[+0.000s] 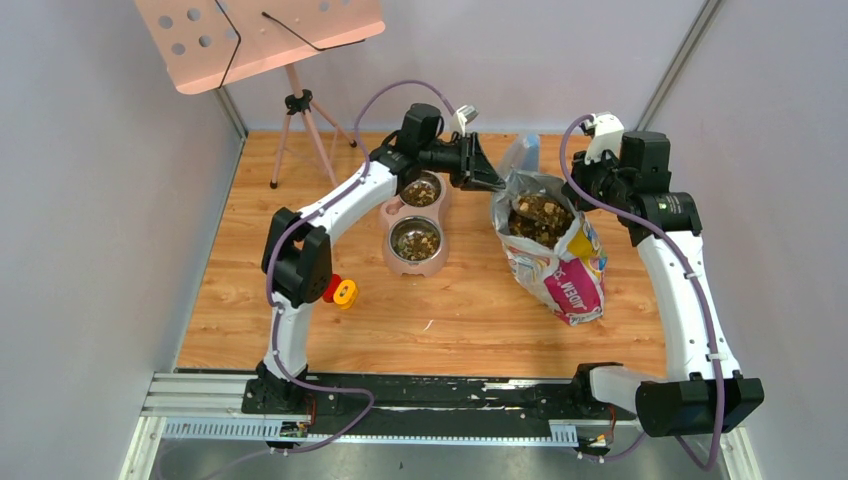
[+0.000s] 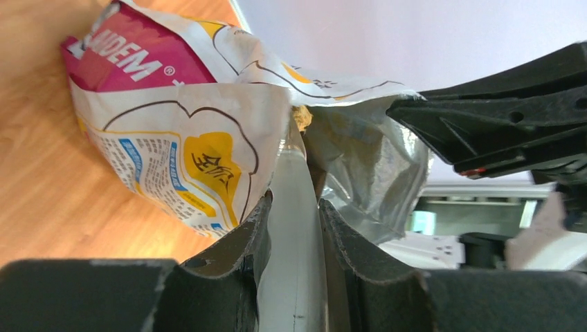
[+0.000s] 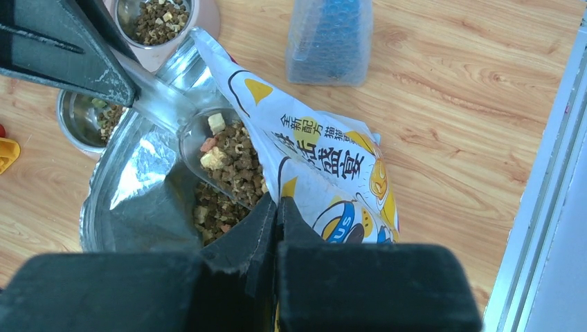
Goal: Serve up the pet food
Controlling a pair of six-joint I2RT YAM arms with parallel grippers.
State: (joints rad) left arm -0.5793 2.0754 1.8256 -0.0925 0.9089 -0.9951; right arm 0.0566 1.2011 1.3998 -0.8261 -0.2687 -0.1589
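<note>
- Red-and-yellow toy (image 1: 343, 292) lies on the wood-grain bench (image 1: 250, 290), just beside the left arm's elbow.
- Pink double bowl (image 1: 392, 215) stands right of the toy. Both steel cups carry a shallow layer of pet food (image 1: 416, 240).
- Left claw (image 2: 294, 202) has its jaws at a narrow gap, clamped on the pale flat handle of a scoop (image 3: 194, 135). The scoop's cup sits tilted inside the bag's mouth, loaded with pellets.
- Bag (image 1: 575, 285) stands open to the right of the bowl, printed white, yellow and pink, with a foil lining. Most of the pet food lies inside it as a loose, grainy heap.
- Condition of the pet food: small, dry, dark-brown and tan pellets, mixed with pale cream cubes and a few orange-pink bits.
- Right claw (image 3: 277, 207) has its jaws fully closed, pinching the right rim of the bag's printed wall. The mouth gapes wide.
- Clear bluish container (image 3: 329, 38) stands on the bench just beyond the bag.
</note>
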